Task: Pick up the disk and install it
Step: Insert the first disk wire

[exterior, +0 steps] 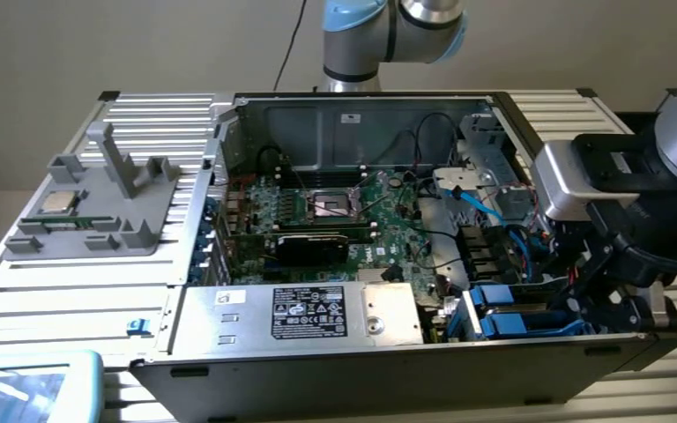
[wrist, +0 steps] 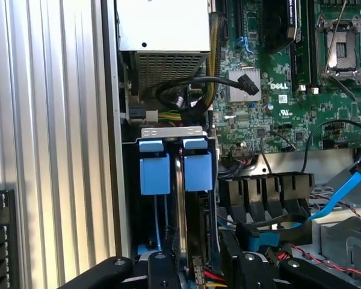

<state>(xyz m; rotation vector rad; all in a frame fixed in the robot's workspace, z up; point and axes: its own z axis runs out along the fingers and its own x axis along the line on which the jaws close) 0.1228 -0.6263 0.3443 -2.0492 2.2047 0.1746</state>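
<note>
An open black and silver metal computer case (exterior: 362,381) lies on the ribbed silver metal worktop (exterior: 33,295), its green motherboard (exterior: 351,216) facing up. The arm's black end effector (exterior: 598,308) hangs over the near right corner of the case, just above the drive bay. The flat silver-grey metal disk with blue plastic bracket rails (wrist: 198,173) stands on edge in that bay, its blue tabs up and just left of the end effector. Whether the end effector is clamped on the disk or clear of it cannot be told. Just left of the bay, along the near wall of the case, sits a large silver box with a black label (exterior: 315,313). A flat blue cable (exterior: 479,201) runs across the right side of the case, beyond the bay. On the worktop well left of the case stands a grey plastic fixture (exterior: 115,216), and a small square silver chip (exterior: 59,203) rests on its left part.
</note>
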